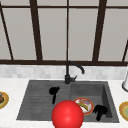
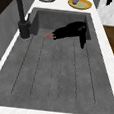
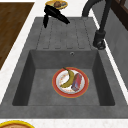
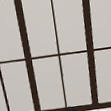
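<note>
**Status.** No item is gripped or lifted. The plate lies flat on the floor of the sink basin at the lower right of the front view. It carries a banana and a reddish block. Picking up the plate remains undone, as far as the views show.

**Left hand.** The left hand hangs above the ribbed draining board, left of centre in the front view. The hand at the top of the right side view is probably this same one. Its fingers are extended and it holds nothing.

**Right hand.** The right hand hovers above the basin at the lower right of the front view, just beside the right edge of the plate. It touches and grips nothing.

**Surroundings.** A red ball occupies the bottom centre of the front view, overlapping the left edge of the plate. The tap stands behind the sink on the bench.
</note>
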Robot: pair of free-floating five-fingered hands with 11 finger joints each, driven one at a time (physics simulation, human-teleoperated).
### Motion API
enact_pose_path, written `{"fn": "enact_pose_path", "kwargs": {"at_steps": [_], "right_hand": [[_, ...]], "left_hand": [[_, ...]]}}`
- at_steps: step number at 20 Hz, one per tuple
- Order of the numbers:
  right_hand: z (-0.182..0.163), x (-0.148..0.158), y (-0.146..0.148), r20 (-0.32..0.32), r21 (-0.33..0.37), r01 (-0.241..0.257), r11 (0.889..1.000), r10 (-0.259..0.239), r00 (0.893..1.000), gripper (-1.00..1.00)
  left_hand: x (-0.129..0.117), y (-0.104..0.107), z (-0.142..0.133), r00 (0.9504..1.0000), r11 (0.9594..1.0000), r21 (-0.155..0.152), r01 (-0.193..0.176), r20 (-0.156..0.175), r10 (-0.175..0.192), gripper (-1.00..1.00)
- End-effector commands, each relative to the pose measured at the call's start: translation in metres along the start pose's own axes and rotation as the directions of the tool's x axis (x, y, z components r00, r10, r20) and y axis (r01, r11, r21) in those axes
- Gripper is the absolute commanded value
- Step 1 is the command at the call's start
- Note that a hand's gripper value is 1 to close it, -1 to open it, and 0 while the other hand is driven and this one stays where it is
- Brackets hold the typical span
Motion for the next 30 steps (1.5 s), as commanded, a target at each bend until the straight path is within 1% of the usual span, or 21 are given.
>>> {"fn": "enact_pose_path", "kwargs": {"at_steps": [1, 2, 5, 8, 16, 20, 23, 27, 30], "right_hand": [[0.0, 0.0, 0.0, 0.0, 0.0, 0.0, 1.0, 0.0, 1.0, 0.0], [0.0, 0.0, 0.0, 0.0, 0.0, 0.0, 1.0, 0.0, 1.0, 0.0], [0.0, 0.0, 0.0, 0.0, 0.0, 0.0, 1.0, 0.0, 1.0, 0.0], [0.0, 0.0, 0.0, 0.0, 0.0, 0.0, 1.0, 0.0, 1.0, 0.0], [0.0, 0.0, 0.0, 0.0, 0.0, 0.0, 1.0, 0.0, 1.0, 0.0], [0.0, 0.0, 0.0, 0.0, 0.0, 0.0, 1.0, 0.0, 1.0, 0.0], [0.0, 0.0, 0.0, 0.0, 0.0, 0.0, 1.0, 0.0, 1.0, 0.0], [0.0, 0.0, 0.0, 0.0, 0.0, 0.0, 1.0, 0.0, 1.0, 0.0], [0.0, 0.0, 0.0, 0.0, 0.0, 0.0, 1.0, 0.0, 1.0, 0.0]], "left_hand": [[0.014, -0.006, 0.018, 0.9986, 0.9994, 0.034, 0.009, -0.052, -0.007, -1.0], [0.016, -0.008, 0.02, 0.9977, 0.9993, 0.035, 0.01, -0.068, -0.008, -1.0], [0.022, -0.015, 0.028, 0.9955, 0.9995, 0.029, 0.01, -0.094, -0.008, -1.0], [0.028, -0.021, 0.036, 0.9941, 0.9996, 0.027, 0.011, -0.108, -0.008, -1.0], [0.056, -0.041, 0.059, 0.995, 0.9999, 0.012, 0.007, -0.099, -0.006, -1.0], [0.072, -0.051, 0.071, 0.9949, 0.9999, 0.009, 0.007, -0.101, -0.006, -1.0], [0.084, -0.062, 0.076, 0.9947, 1.0, 0.006, 0.004, -0.103, -0.003, -1.0], [0.108, -0.079, 0.083, 0.9961, 1.0, -0.004, 0.005, -0.088, -0.005, -1.0], [0.122, -0.092, 0.084, 0.9955, 1.0, -0.003, 0.001, -0.095, -0.001, -1.0]]}}
